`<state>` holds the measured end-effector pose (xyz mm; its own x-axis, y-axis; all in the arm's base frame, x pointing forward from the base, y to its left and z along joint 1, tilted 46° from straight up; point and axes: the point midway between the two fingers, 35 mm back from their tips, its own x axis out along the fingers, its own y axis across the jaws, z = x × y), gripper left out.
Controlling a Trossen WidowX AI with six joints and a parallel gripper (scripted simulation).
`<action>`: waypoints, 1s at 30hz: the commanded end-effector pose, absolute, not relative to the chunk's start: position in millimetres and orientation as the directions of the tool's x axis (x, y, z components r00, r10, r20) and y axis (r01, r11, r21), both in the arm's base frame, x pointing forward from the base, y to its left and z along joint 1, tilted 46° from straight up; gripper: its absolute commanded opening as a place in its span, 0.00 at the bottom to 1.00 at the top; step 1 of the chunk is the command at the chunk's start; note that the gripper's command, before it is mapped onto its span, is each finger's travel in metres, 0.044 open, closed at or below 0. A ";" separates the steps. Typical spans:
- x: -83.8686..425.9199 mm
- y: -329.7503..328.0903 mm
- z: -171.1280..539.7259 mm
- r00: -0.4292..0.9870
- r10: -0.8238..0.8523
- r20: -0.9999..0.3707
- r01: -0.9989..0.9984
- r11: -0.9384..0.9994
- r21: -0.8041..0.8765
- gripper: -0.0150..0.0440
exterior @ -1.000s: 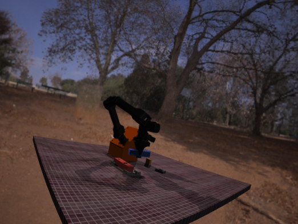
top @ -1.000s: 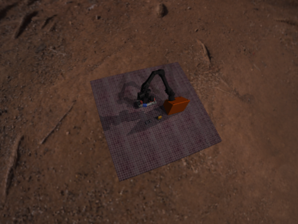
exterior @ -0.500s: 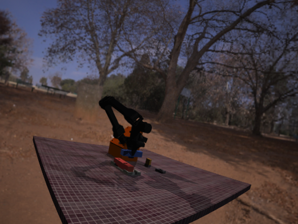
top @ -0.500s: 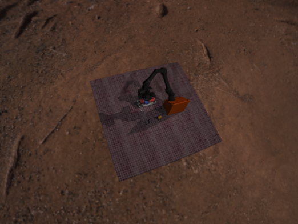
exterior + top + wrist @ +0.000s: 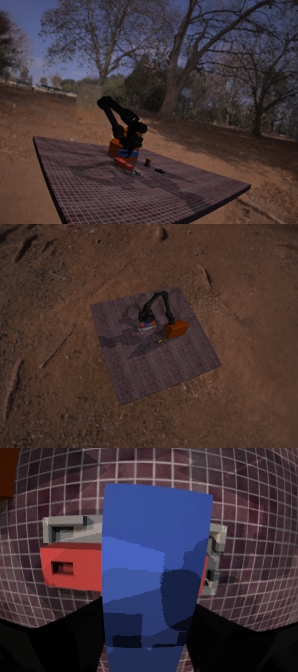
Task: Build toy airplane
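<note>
Pinching the blue wing in our gripper, we hold it crosswise above the red fuselage, which lies along the grey jig. Near the jig, we see the yellow tail fin standing on the gridded table top.

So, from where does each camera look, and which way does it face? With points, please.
Top: high above, looking down at the mat point(image 5: 160, 378); the arm and gripper point(image 5: 147, 319) point(image 5: 129, 152) point(image 5: 145, 601) show.
Exterior: beside the table, looking across it toward trees point(image 5: 174, 71); the arm and gripper show.
Wrist: on the arm by the gripper, looking past its dark fingers at the blue wing point(image 5: 127, 153) point(image 5: 150, 558).
Top and exterior share the orange block point(image 5: 178, 331) point(image 5: 115, 147).
</note>
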<state>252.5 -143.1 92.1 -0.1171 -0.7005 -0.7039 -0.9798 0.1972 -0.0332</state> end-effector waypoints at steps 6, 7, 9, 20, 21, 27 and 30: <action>252.4 -144.0 92.7 -0.116 -0.704 -0.701 -0.981 0.192 -0.031 0.58; 252.4 -144.0 92.7 -0.116 -0.704 -0.701 -0.981 0.192 -0.031 0.58; 252.4 -144.0 92.7 -0.116 -0.704 -0.701 -0.981 0.192 -0.031 0.58; 251.9 -150.3 86.4 -0.116 -0.703 -0.701 -0.981 0.192 -0.031 0.58; 251.8 -151.4 85.3 -0.116 -0.703 -0.702 -0.981 0.192 -0.031 0.58; 250.9 -158.4 78.6 -0.115 -0.703 -0.701 -0.981 0.192 -0.031 0.58; 250.3 -161.9 75.4 -0.115 -0.704 -0.701 -0.981 0.192 -0.031 0.58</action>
